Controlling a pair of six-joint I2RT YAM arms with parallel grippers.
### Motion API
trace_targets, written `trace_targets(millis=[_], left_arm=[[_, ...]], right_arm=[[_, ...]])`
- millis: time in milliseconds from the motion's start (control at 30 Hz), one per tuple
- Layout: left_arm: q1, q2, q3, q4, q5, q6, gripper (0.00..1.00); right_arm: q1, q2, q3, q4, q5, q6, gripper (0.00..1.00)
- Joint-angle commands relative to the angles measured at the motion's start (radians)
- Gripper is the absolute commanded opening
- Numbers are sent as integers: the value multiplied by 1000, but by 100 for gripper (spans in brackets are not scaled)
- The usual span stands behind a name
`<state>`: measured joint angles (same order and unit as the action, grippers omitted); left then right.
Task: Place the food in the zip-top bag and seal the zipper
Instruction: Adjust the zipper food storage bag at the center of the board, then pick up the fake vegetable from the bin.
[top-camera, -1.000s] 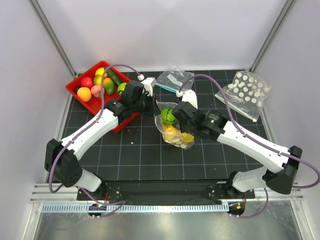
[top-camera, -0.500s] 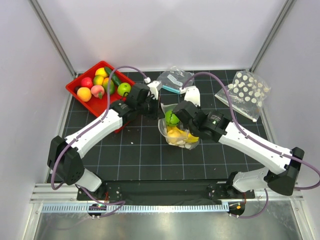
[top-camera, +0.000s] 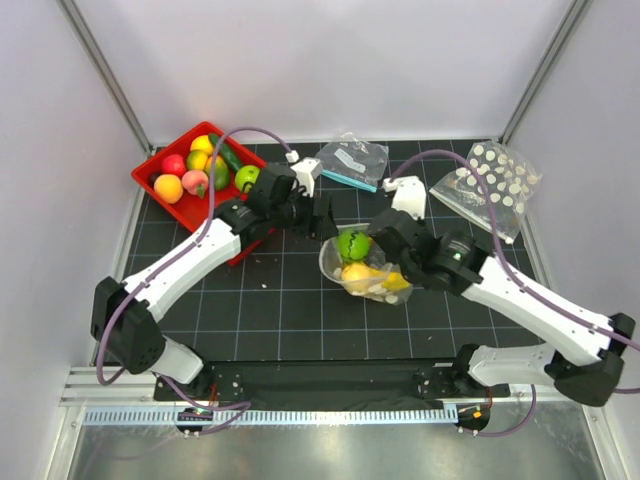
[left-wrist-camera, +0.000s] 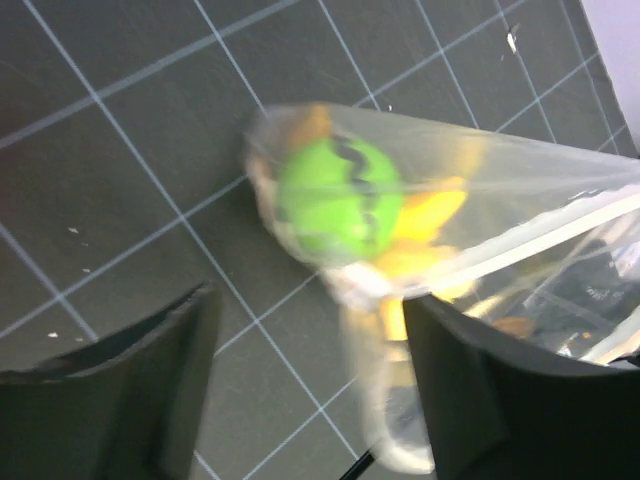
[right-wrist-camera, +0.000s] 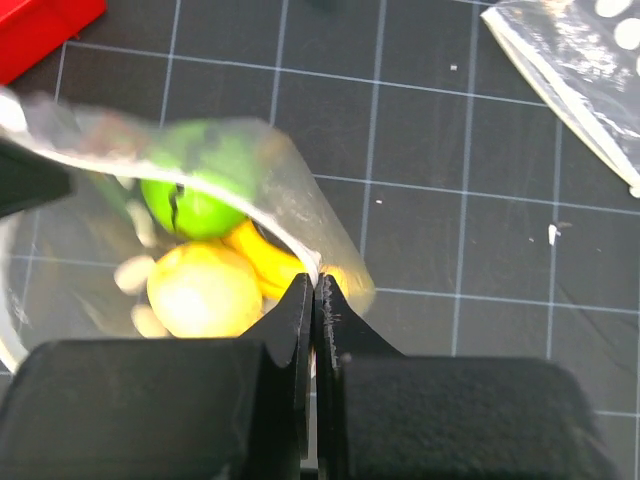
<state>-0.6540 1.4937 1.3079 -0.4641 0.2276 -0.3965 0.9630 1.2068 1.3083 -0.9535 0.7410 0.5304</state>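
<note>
The zip-top bag (top-camera: 368, 280) lies mid-table, clear with white dots, holding food: a green round fruit (top-camera: 352, 244), a banana (right-wrist-camera: 265, 260) and a lemon (right-wrist-camera: 205, 290). My right gripper (right-wrist-camera: 315, 285) is shut on the bag's zipper rim (right-wrist-camera: 285, 222), its two fingers pressed together on the film. My left gripper (left-wrist-camera: 310, 300) is open just left of the bag, fingers wide apart over the mat, and the bag (left-wrist-camera: 500, 200) with the green fruit (left-wrist-camera: 338, 200) lies beyond them, blurred. In the top view the left gripper (top-camera: 322, 215) hangs beside the bag's far left corner.
A red tray (top-camera: 143, 180) at the back left holds several more toy fruits (top-camera: 195, 175). A clear bag with a teal strip (top-camera: 350, 160) lies at the back middle. Another dotted bag (top-camera: 490, 185) lies at the back right, its edge in the right wrist view (right-wrist-camera: 580, 60).
My left gripper opened and let go of the bag. My right gripper shut on the rim and shifted right, dragging the bag and food with it.
</note>
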Motion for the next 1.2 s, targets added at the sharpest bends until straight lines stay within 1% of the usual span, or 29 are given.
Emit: trace_targets(millis=[0,133,167,233,267,333,367,433,467,533,567,667,767,867,900,933,1000,1100,1133,1167], left_arm=[[13,-121,7,30,-51,38,79],[60,-197,-35,64,-100,28,80],[94,-211,-44,80,-112,18,82],[131,-233,-68,96,-154,-22,89],[172,-230,-71,105,-160,-34,92],[224,-201,-56,97,-128,-82,97],[281,-156,-49,85,-105,-102,100],[345,-107,-29,82,-47,-149,100],[414,-51,-22,82,11,-201,100],[485,0,-12,82,27,-237,100],[500,38,-9,84,15,-266,100],[521,89,8,82,-13,-297,100],[525,140,25,73,-95,-372,100],[525,189,44,22,-284,-534,100],[525,203,53,6,-321,-612,99],[525,238,62,-22,-371,-643,97],[525,276,100,-59,-411,-694,94],[524,339,132,-99,-488,-763,91],[524,371,140,-128,-529,-809,91],[524,388,148,-133,-536,-821,90]], right_arm=[[3,-102,-18,-14,69,34,1],[3,-133,-37,-27,77,43,1],[3,-136,-38,-27,80,45,1],[3,-139,-46,-33,78,43,1],[3,-139,-49,-33,78,45,1],[3,-141,-52,-27,75,43,1],[5,-142,-53,-25,72,45,1],[3,-144,-57,-11,60,40,1],[3,-144,-60,-5,55,36,1],[5,-145,-67,13,43,31,1],[3,-144,-67,16,40,28,1],[2,-139,-70,32,31,23,1],[3,-144,-80,44,21,19,1],[3,-151,-90,61,14,14,1],[3,-153,-92,67,12,14,1],[3,-156,-95,68,11,11,1],[5,-162,-95,71,3,11,1],[3,-177,-104,76,-3,10,1],[5,-182,-109,79,-2,10,1],[5,-188,-112,88,-2,5,1]])
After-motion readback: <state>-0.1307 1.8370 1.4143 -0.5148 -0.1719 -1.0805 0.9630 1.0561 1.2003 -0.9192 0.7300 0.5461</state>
